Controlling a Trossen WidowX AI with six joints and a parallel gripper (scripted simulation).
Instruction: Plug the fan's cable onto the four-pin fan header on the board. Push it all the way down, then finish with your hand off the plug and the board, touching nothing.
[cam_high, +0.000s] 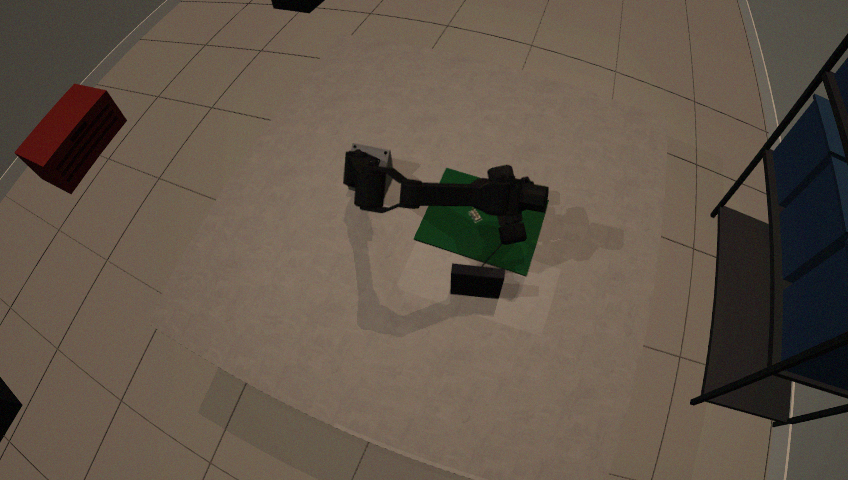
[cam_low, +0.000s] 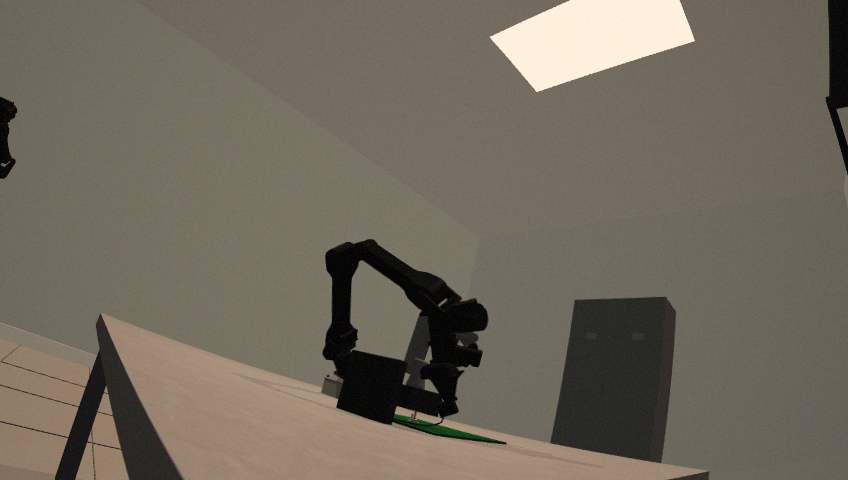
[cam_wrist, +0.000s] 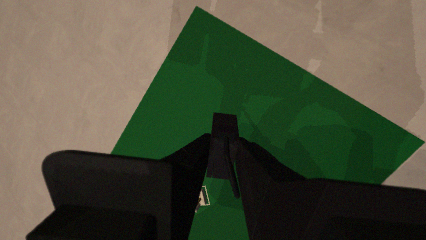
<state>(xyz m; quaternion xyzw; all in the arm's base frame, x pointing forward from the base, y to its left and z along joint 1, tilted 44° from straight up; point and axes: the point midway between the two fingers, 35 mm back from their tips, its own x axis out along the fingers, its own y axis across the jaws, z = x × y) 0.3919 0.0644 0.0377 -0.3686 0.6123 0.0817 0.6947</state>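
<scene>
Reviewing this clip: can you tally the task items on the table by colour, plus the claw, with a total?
Green: 1, the board
Black: 3, the fan, the plug with its cable, the claw shut on the plug
White: 1, the four-pin header on the board
Total: 5

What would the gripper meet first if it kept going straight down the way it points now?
Probably the green board: the gripper, shut on the plug, points down at bare board, with the header off to one side. Height above it is unclear.
</scene>
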